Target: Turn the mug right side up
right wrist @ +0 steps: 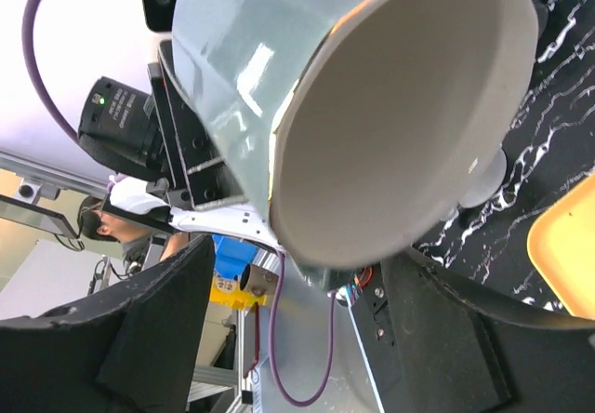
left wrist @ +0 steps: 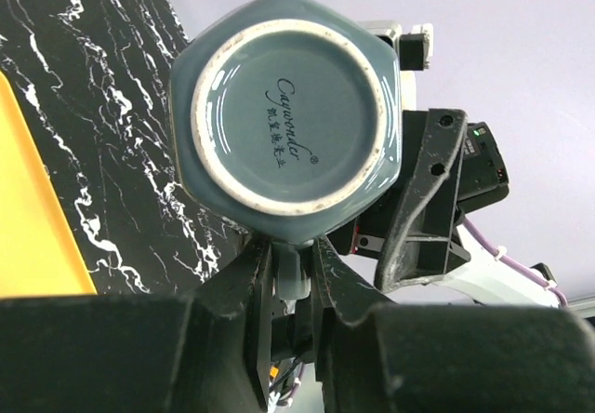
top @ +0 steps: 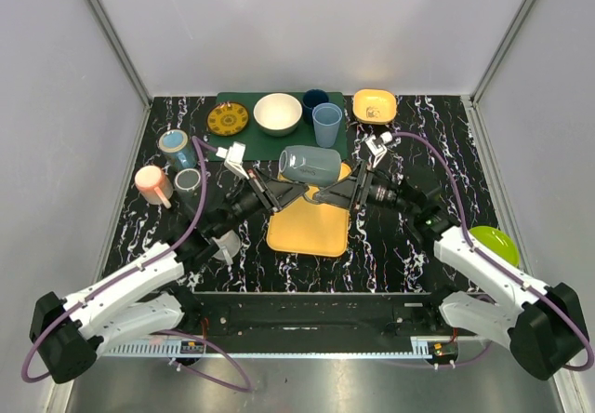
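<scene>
A grey-blue mug [top: 310, 164] lies on its side in the air above the yellow tray [top: 311, 232], base to the left and mouth to the right. My left gripper [top: 282, 193] is shut on the mug's handle [left wrist: 291, 273]. The left wrist view shows the mug's base [left wrist: 288, 115] with its white ring and script. My right gripper [top: 332, 193] is open just below the mug's rim. In the right wrist view the mug's pale inside [right wrist: 400, 125] fills the frame above the gripper's [right wrist: 297, 329] widely spread fingers [right wrist: 139, 339], which do not touch it.
A green mat [top: 346, 139] at the back holds a patterned plate [top: 228, 118], white bowl [top: 277, 113], dark blue cup [top: 315, 102] and light blue cup [top: 326, 123]. A yellow bowl [top: 374, 106] is back right, a green plate [top: 495, 243] right, and a pink mug [top: 153, 184] with two cups [top: 174, 143] left.
</scene>
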